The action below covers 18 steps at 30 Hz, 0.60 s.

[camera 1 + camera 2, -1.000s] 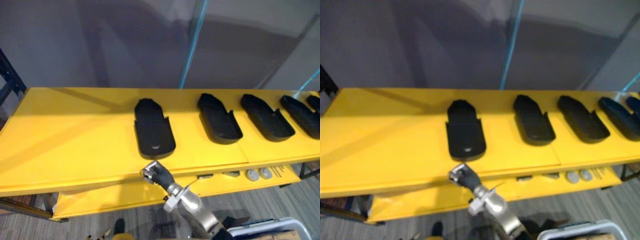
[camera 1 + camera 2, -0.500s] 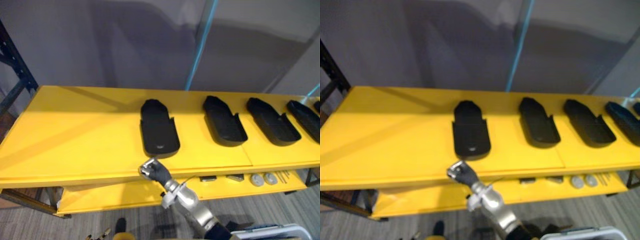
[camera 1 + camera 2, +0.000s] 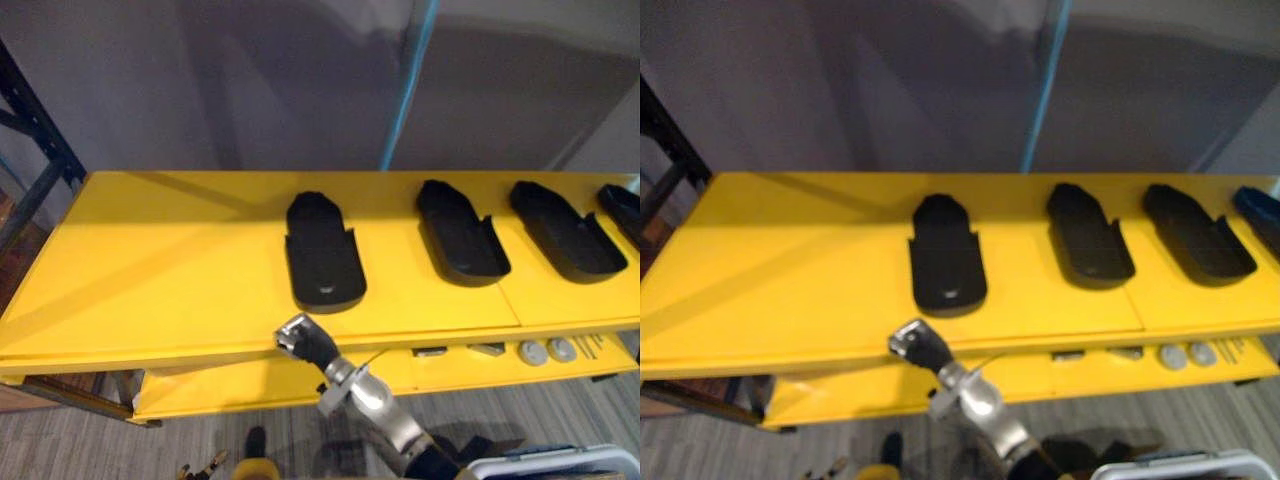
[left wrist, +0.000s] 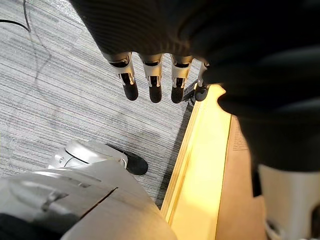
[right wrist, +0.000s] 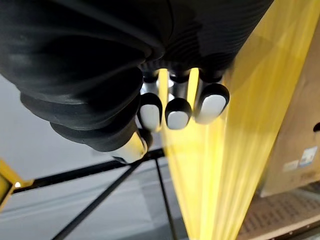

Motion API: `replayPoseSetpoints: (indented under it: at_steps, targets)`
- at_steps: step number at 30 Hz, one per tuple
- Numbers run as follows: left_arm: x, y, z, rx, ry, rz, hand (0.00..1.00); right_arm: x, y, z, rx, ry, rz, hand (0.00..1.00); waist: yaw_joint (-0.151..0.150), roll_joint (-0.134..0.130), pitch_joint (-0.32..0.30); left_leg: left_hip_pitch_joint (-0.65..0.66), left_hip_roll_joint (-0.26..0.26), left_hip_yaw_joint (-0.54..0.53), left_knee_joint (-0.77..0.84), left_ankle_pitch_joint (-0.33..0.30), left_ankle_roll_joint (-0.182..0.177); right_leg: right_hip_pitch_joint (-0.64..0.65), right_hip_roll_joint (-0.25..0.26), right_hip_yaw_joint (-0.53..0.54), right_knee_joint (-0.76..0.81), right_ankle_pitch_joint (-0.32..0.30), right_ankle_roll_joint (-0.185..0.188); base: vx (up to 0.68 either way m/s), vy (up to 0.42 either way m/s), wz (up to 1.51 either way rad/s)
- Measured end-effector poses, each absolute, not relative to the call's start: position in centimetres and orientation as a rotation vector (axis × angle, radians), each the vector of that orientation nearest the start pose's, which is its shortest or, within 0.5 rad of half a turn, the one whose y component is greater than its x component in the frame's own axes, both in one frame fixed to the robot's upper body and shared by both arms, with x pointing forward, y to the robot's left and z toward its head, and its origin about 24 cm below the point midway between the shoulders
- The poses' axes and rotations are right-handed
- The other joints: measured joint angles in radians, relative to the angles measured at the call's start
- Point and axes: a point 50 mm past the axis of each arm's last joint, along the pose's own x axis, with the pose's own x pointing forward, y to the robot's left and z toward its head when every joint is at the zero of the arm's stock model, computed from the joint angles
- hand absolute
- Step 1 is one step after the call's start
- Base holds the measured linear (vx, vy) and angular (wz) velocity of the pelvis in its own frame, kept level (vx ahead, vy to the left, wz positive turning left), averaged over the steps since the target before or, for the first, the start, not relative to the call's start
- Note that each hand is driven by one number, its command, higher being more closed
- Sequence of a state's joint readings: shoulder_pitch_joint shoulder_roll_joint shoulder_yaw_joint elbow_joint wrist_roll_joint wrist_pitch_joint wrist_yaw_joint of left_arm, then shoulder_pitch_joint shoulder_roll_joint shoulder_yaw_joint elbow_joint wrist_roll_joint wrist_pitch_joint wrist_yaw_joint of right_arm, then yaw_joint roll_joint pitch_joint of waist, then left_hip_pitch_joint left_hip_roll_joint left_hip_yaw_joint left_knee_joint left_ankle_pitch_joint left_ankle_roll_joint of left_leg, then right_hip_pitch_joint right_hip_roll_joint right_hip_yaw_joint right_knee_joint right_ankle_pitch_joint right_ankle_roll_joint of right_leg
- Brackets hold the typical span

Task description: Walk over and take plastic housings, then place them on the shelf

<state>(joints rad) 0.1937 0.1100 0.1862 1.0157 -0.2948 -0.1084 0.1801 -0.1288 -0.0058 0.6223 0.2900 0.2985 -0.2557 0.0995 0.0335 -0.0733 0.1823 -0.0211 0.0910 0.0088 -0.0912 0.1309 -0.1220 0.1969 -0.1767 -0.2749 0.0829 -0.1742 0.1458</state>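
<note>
Left eye view: Four black plastic housings lie in a row on the yellow tabletop (image 3: 150, 270), hollow sides up and well apart. The first housing (image 3: 322, 252) sits near the middle, the second housing (image 3: 462, 233) and third housing (image 3: 565, 231) lie to its right, and the fourth housing (image 3: 625, 205) is cut off at the edge. The robot's right hand (image 3: 303, 338) hangs at the tabletop's front edge, just below the first housing and not touching it. On the lower shelf (image 3: 240, 385) lie two round silver discs (image 3: 545, 351). A grey carpet floor (image 3: 120, 450) spreads beneath.

Right eye view: A dark rack upright (image 3: 665, 150) stands at the tabletop's left end, and a teal strip (image 3: 1045, 80) runs down the grey wall behind.

Left wrist view: The left hand (image 4: 154, 75) hangs over the carpet with its fingers straight and relaxed, holding nothing, beside a yellow board edge (image 4: 197, 170).

Right wrist view: The right hand's fingers (image 5: 177, 112) are curled in toward the palm, clenched on nothing, close against a yellow edge (image 5: 240, 120). A cardboard box (image 5: 295, 145) and black frame bars (image 5: 107, 192) show beyond.
</note>
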Motion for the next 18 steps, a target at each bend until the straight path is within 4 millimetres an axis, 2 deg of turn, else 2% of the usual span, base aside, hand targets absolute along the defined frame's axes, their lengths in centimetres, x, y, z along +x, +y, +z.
replayPoseSetpoints:
  at_steps: [3, 4, 7, 11, 15, 18]
  targets:
    - [6.2, 23.2, -15.6, -0.14, 1.032, 0.618, 0.0, 24.9, -2.3, 4.1, 0.239, -0.072, 0.54, 1.0, 0.005, -0.002, 0.027, -0.003, -0.004, 0.002, 0.0, 0.0, 0.0, -0.002, -0.004, 0.001, 0.0, 0.003, 0.003, 0.0, 0.0, 0.0]
    - [6.2, 23.3, -15.6, -0.144, 1.026, 0.626, 0.0, 25.4, -3.3, 5.3, 0.248, -0.124, 0.49, 1.0, 0.008, -0.012, 0.038, -0.003, -0.008, 0.003, 0.0, 0.0, 0.0, -0.001, -0.009, 0.002, 0.001, 0.008, 0.011, 0.05, 0.011, 0.03]
    - [6.0, 23.5, -15.6, -0.142, 1.029, 0.632, 0.0, 25.3, -4.5, 8.7, 0.269, -0.275, 0.464, 1.0, 0.003, -0.02, 0.05, -0.014, -0.018, 0.01, 0.001, 0.007, 0.001, -0.007, -0.018, 0.006, 0.006, 0.021, 0.026, 0.1, 0.011, 0.02]
    - [5.7, 23.5, -15.5, -0.138, 1.022, 0.638, 0.0, 24.4, -4.7, 11.1, 0.302, -0.38, 0.485, 1.0, 0.008, -0.025, 0.05, 0.015, 0.003, 0.037, 0.001, 0.007, 0.001, -0.005, -0.002, 0.04, 0.045, 0.043, 0.014, 0.09, 0.013, -0.01]
    - [5.4, 23.6, -15.5, -0.135, 1.018, 0.644, 0.0, 23.3, -4.9, 11.7, 0.327, -0.414, 0.505, 1.0, 0.003, -0.026, 0.049, 0.025, 0.028, 0.056, 0.0, 0.001, -0.002, -0.019, 0.019, 0.065, 0.063, 0.059, -0.004, 0.0, -0.001, -0.12]
    - [5.3, 23.6, -15.5, -0.135, 1.017, 0.645, 0.0, 22.8, -5.1, 11.0, 0.332, -0.383, 0.528, 1.0, -0.003, -0.026, 0.048, 0.022, 0.031, 0.06, -0.001, 0.0, -0.002, -0.021, 0.022, 0.079, 0.058, 0.059, -0.004, -0.06, 0.002, -0.09]
